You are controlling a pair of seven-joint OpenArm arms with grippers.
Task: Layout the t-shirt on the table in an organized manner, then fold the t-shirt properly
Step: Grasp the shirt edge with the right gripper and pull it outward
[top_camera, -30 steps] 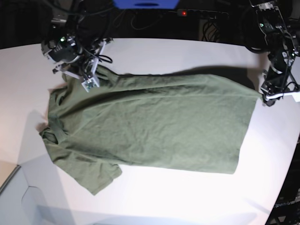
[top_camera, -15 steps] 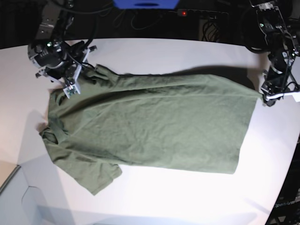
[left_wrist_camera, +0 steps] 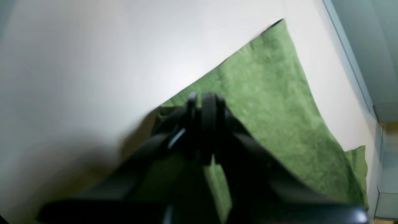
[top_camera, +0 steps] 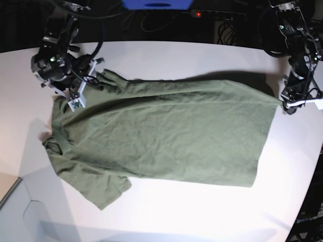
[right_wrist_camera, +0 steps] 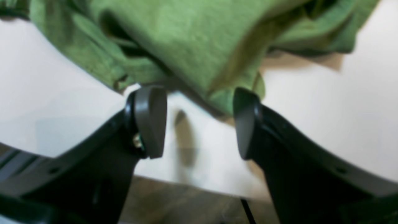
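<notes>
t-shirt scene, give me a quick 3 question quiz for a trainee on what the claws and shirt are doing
1. True or false: the right claw is clamped on the t-shirt.
2. Which part of the t-shirt does the left claw hold? A) the collar B) a hem corner C) a sleeve
3. Fill in: in the right wrist view, between the right claw's pads you see mostly the bare white ____.

Key:
1. False. Its jaws stand apart, and the cloth edge only reaches toward the gap.
2. B. It is shut on the hem corner at the base view's right.
3. table
</notes>
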